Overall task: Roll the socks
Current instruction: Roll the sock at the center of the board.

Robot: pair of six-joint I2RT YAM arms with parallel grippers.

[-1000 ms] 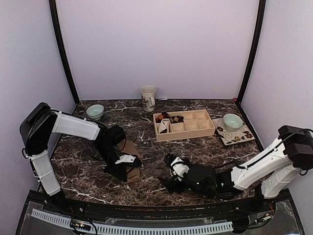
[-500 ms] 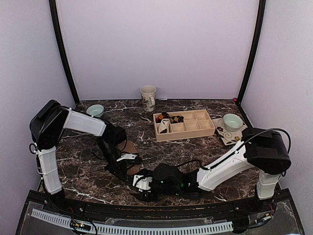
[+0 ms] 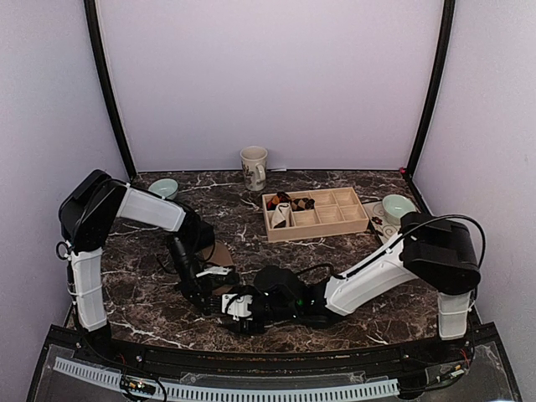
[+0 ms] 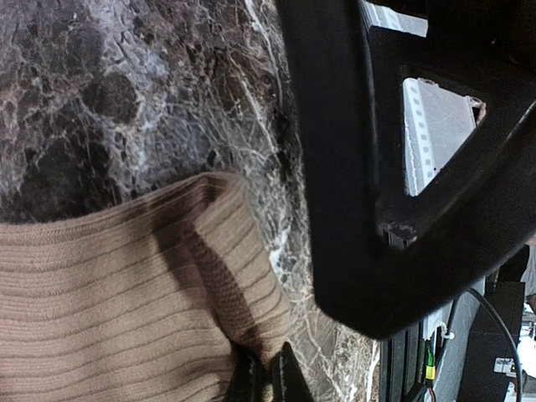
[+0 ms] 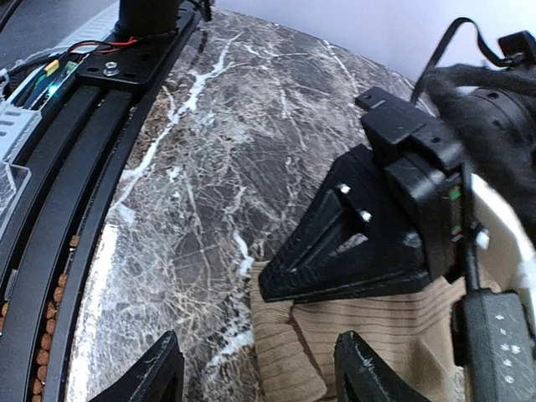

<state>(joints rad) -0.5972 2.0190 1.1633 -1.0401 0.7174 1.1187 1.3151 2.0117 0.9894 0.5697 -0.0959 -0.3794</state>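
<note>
The tan sock [image 4: 109, 310] is soft ribbed knit, lying flat on a glossy dark marble table [image 5: 209, 167] veined with white. The left gripper [image 4: 270, 378] is pinched tight on a raised fold at the sock's edge. The right gripper [image 5: 251, 381] has its jaws apart, with the sock's corner between them. A second ago it was well right of the sock; now it sits just beside the left gripper.
</note>
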